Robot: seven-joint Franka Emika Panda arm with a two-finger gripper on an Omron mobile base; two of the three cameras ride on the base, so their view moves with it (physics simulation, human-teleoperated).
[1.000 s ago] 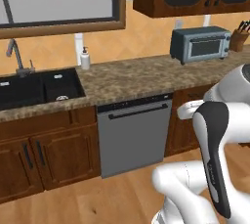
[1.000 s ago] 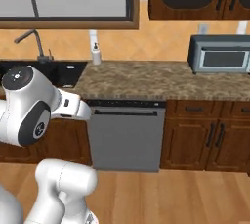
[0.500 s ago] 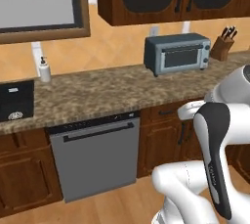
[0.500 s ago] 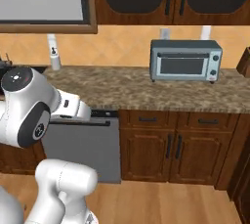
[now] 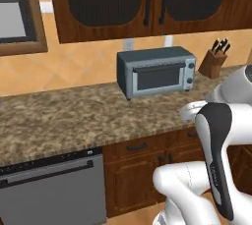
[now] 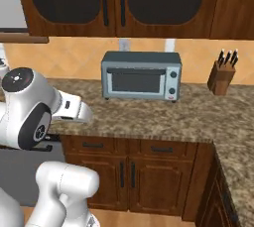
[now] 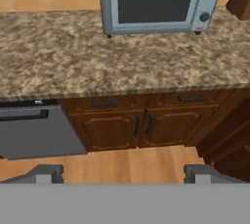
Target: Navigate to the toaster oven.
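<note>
Gripper [image 7: 123,174] fingers spread, empty, over bare floor [image 7: 132,162] facing cabinets [image 7: 141,125]; toaster oven [image 7: 158,4] stands on counter [image 7: 73,61].

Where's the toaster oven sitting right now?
The toaster oven stands on the granite counter against the back wall, under the dark upper cabinets, with the knife block to its right.

Toaster oven dead ahead on the table

The toaster oven [image 6: 141,75] sits at the back of the table [image 6: 149,117], against the wall under the upper cabinets [image 6: 119,3]. Knife block [image 6: 221,74] is off to its right, dishwasher [image 5: 51,189] below the table to the left.
</note>
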